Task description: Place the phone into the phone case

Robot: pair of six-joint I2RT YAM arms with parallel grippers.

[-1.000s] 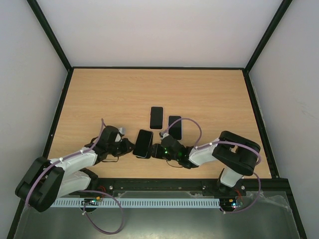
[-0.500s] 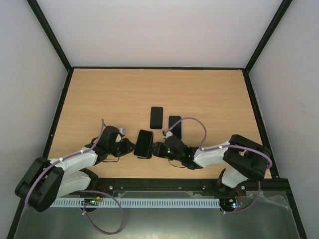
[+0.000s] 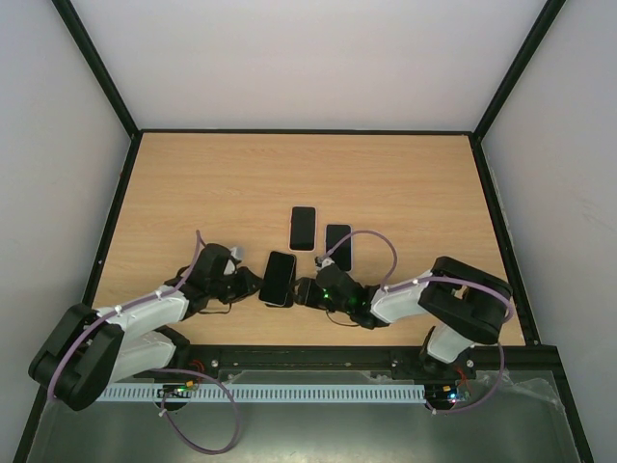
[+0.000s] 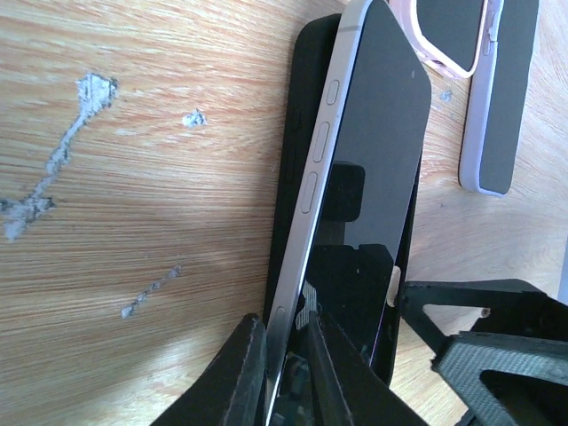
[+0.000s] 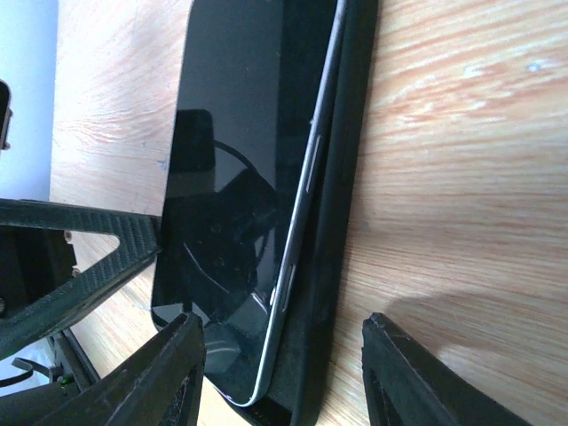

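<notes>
A pale wood-grain desk (image 3: 386, 183) is lying under soft, even light, with plain white walls (image 3: 308, 58) closing it in on three sides. Thin black metal frame bars (image 3: 96, 68) are running up the corners. Whitish scuff marks (image 4: 59, 153) are showing on the grain, and a white slotted strip (image 3: 308, 393) is sitting along the near edge.

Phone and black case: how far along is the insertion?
Not done yet: the phone lies on the black case. In hand: the left claw pinches the phone's raised edge; the open right claw brackets both. Left: seating it, since that long edge stands proud of the case.
</notes>
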